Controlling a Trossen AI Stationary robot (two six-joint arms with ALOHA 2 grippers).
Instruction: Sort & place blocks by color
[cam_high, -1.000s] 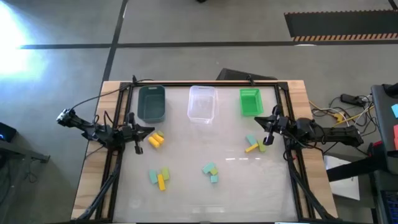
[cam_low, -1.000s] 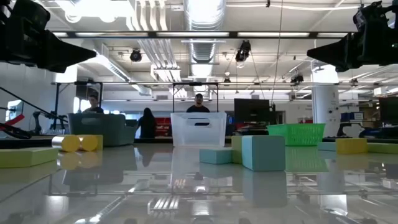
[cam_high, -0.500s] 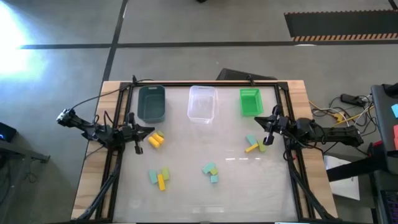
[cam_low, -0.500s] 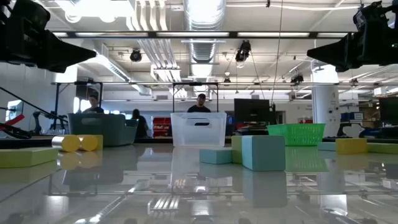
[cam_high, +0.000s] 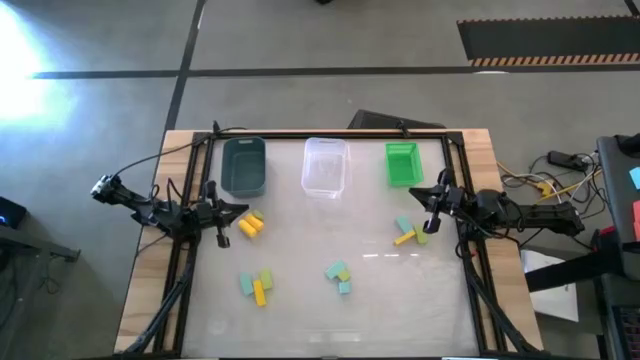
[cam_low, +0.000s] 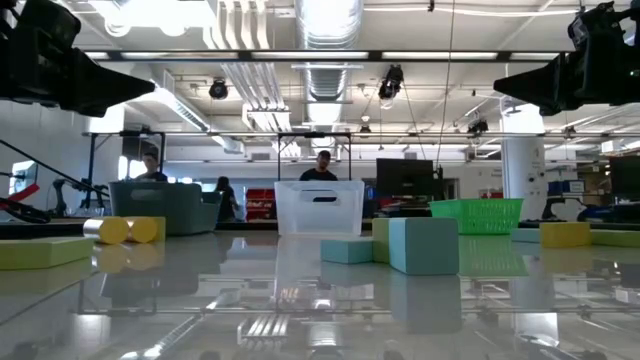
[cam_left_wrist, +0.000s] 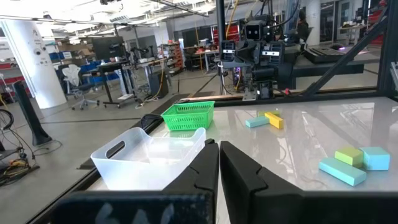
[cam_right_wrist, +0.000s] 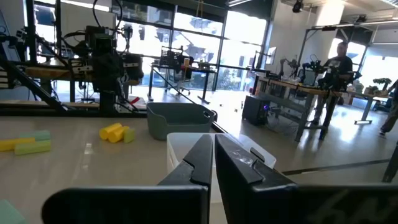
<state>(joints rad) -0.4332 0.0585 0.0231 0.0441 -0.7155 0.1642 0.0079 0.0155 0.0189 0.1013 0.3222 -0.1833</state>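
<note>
Yellow bar block (cam_high: 404, 238) flat on glossy worktop (cam_high: 330, 315), long axis diagonal; left gripper (cam_high: 244, 208), right gripper (cam_high: 413, 194) fingers together, empty.

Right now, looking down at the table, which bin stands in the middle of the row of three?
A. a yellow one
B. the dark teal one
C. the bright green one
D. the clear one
D: in the high view the clear bin stands between the dark teal bin and the bright green bin.
</note>
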